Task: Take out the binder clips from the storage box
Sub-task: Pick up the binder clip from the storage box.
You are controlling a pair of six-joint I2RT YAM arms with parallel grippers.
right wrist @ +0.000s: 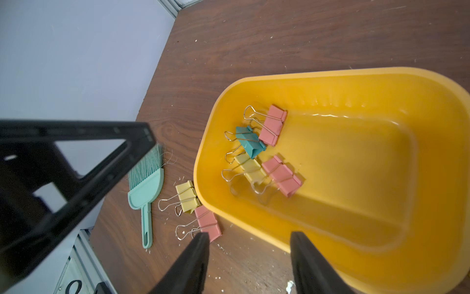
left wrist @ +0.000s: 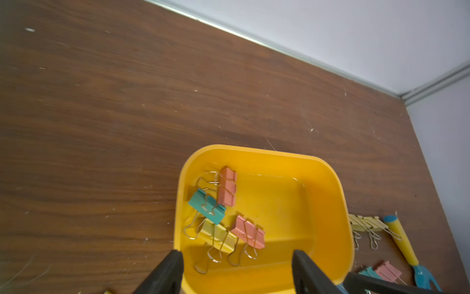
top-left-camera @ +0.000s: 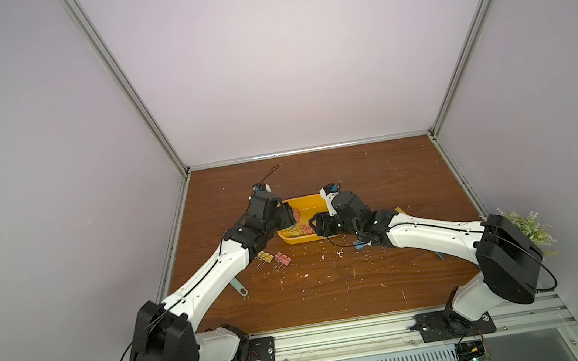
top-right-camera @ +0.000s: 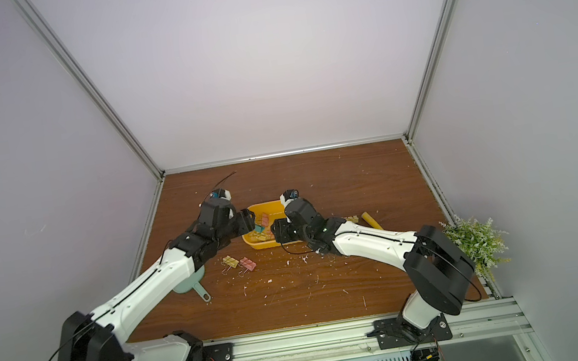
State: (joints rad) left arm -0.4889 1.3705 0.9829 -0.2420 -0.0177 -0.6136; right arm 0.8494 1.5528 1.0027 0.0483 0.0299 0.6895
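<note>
Left wrist — storage box [left wrist: 342, 203] holds binder clips [left wrist: 207, 206]; left gripper [left wrist: 236, 254], right gripper [right wrist: 249, 234] parted, empty.

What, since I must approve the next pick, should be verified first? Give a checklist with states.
1. Binder clips left in storage box: ok, four to pick.
2. Left hand open, empty: ok.
3. Right hand open, empty: ok.
4. Clips apart for a single grab: not ok; teal clip overlaps the yellow clip.
5. Hands clear of each other: cannot tell; both hover at the same box.
</note>
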